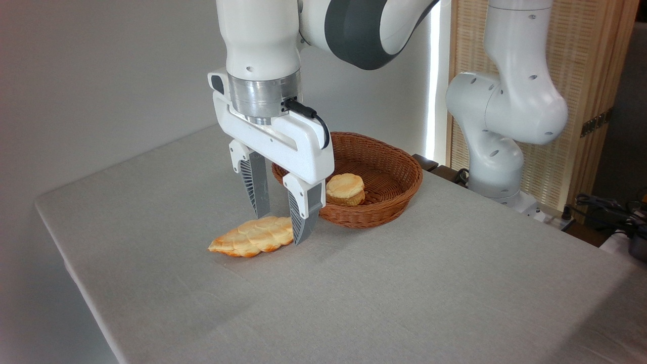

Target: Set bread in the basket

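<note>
The bread [252,236] lies flat on the surface [384,298], left of centre: a long, leaf-shaped loaf, golden-orange, with scalloped braided ridges and a pointed left end. Its right end lies below the fingers [259,191] and is hidden behind the nearer one.

The gripper [282,226] points straight down over that right end, with the fingers spread well apart. They are dark grey and wedge-shaped, ribbed along their sides, set into white housings. The front finger's tip hangs well above the surface; whether either finger actually touches the bread cannot be told. Nothing is clamped. A black cable [313,119] loops from the metal wrist ring to the white gripper body.

Just to the right and behind stands the basket [399,174], oval, reddish-brown woven wicker with low sloping sides. Inside it, near the front left wall, sits a small round thick bun [345,188], pale gold on top.

The surface is covered in a light grey, finely woven cloth. Further right rises the white jointed robot base [500,126], before a pale wooden slatted screen [581,65]. The wall [101,76] behind is plain and light.
</note>
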Robot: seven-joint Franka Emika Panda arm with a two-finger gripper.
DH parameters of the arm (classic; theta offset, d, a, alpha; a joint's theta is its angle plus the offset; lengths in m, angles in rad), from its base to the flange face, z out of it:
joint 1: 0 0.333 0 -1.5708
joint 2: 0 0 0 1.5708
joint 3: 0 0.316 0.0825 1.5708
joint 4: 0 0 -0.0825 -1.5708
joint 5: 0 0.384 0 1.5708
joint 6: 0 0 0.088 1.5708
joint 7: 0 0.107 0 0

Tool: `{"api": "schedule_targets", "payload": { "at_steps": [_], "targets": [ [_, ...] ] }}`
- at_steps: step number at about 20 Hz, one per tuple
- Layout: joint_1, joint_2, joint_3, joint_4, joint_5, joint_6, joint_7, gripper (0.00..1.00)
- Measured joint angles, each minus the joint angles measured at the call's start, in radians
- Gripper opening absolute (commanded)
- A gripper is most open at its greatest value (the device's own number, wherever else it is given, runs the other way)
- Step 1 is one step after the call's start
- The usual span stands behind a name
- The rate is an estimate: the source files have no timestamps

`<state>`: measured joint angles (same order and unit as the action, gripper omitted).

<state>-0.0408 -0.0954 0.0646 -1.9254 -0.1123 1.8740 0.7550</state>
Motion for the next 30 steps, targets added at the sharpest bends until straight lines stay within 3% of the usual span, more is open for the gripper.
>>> {"api": "schedule_targets", "payload": {
  "at_steps": [30],
  "targets": [
    [0.008,0.006,-0.005,0.055,0.000,0.000,0.004,1.00]
  ]
}}
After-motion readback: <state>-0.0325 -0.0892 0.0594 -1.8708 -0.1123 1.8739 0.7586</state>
